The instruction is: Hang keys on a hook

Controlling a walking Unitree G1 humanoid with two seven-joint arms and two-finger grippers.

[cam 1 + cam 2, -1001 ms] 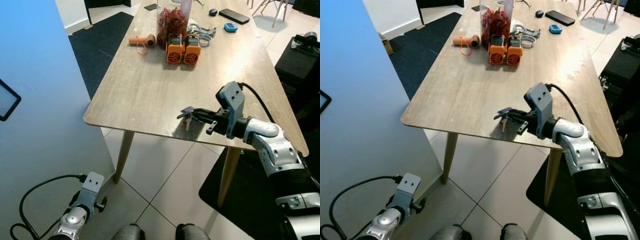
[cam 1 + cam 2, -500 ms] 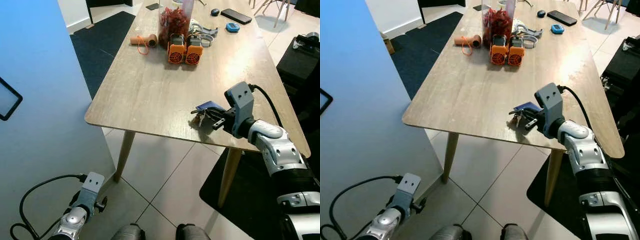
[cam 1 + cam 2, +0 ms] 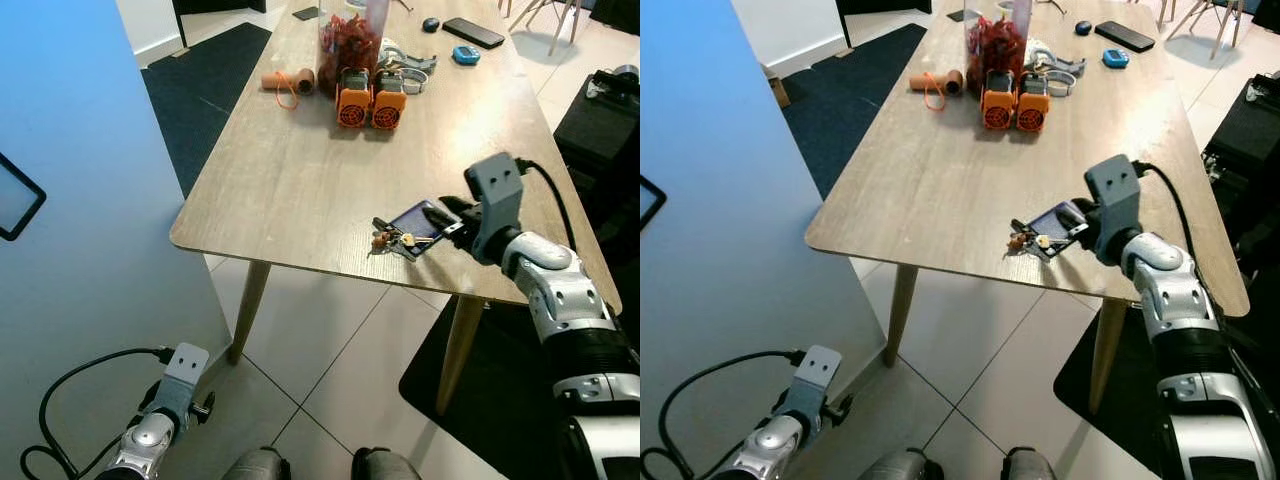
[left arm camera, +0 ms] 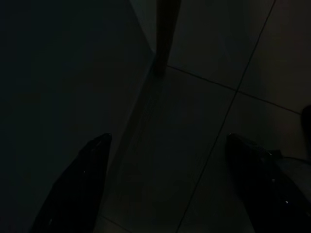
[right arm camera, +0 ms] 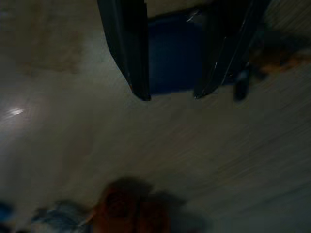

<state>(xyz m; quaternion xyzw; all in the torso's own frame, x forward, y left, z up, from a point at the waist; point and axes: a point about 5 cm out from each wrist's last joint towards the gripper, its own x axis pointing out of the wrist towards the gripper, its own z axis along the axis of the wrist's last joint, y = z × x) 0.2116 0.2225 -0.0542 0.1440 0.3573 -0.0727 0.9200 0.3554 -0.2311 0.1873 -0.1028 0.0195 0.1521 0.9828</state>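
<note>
Wooden table (image 3: 300, 160), keys (image 3: 395, 238) beside right gripper (image 3: 447, 217)

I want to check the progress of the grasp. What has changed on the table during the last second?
The right gripper drew back toward the table's right side, dragging the keys and blue tag along; they now lie flat on the table. The left gripper stayed low over the floor, and the orange items did not move.

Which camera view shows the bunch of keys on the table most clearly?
The left eye view: the keys lie sharp beside their blue tag near the table edge. The right eye view shows them similarly. The right wrist view gives a blurred, dark close-up.
</note>
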